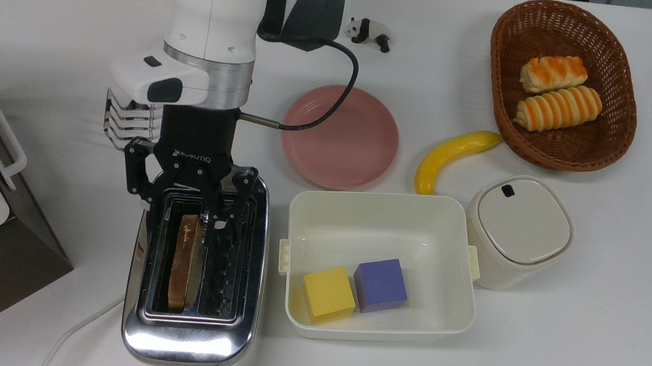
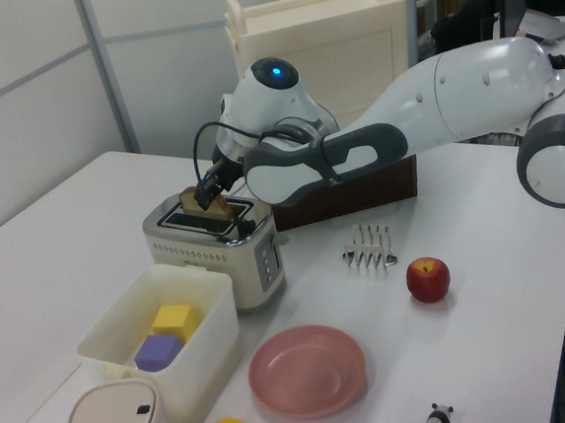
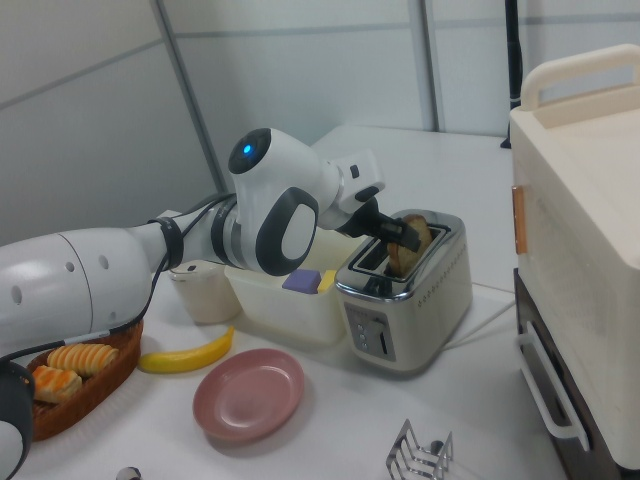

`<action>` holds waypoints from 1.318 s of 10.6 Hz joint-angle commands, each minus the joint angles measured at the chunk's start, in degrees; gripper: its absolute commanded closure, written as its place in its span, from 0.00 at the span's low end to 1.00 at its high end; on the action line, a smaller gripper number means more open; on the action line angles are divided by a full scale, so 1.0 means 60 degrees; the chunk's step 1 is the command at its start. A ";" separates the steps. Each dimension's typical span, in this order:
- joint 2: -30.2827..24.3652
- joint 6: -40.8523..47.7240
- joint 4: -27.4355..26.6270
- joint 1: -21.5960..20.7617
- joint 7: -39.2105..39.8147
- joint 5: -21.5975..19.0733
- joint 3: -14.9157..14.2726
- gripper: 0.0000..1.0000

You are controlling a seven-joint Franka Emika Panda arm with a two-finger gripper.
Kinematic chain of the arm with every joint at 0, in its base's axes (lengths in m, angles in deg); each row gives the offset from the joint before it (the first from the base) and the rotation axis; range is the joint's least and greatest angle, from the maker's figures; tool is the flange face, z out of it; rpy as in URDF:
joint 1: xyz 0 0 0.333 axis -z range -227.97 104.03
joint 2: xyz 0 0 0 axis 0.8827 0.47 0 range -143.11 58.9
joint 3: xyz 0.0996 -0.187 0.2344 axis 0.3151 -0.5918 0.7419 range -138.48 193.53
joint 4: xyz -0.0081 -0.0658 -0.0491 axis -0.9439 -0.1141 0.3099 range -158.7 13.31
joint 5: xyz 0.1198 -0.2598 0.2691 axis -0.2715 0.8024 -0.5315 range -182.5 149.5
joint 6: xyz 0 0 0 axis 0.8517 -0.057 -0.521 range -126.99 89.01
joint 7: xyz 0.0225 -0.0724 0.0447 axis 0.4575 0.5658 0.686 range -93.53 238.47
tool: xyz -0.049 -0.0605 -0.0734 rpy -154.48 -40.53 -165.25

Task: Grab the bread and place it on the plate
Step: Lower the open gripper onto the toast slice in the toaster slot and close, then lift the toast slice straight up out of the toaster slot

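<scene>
Straddling bread (image 1: 183, 262) in toaster (image 1: 189, 322), claw (image 1: 180, 214) apart; plate (image 1: 362, 150) nr tub (image 1: 453, 225).

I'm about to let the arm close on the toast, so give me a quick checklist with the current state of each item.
1. Bread standing in the toaster slot, top edge sticking out: ok.
2. Tool open: ok in the top view.
3. Tool lined up over the bread's end: ok, it hangs at the slot's far end in the top view.
4. Fingers straddling the slice on both faces: ok.
5. Plate bare and ready: ok, though the arm's cable crosses above its rim.
6. Path from toaster to plate: ok, nothing stands between them.
</scene>
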 commanded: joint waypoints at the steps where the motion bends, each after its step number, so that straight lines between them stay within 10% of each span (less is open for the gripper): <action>1: 0.0026 -0.0050 0.0176 -0.0176 -0.0415 0.0221 -0.0104 0.98; 9: -0.2358 0.1409 0.0031 -0.0454 -0.1573 0.0060 -0.0002 1.00; 14: -0.4352 0.4266 -0.1915 -0.1127 0.0075 -0.0262 0.0116 1.00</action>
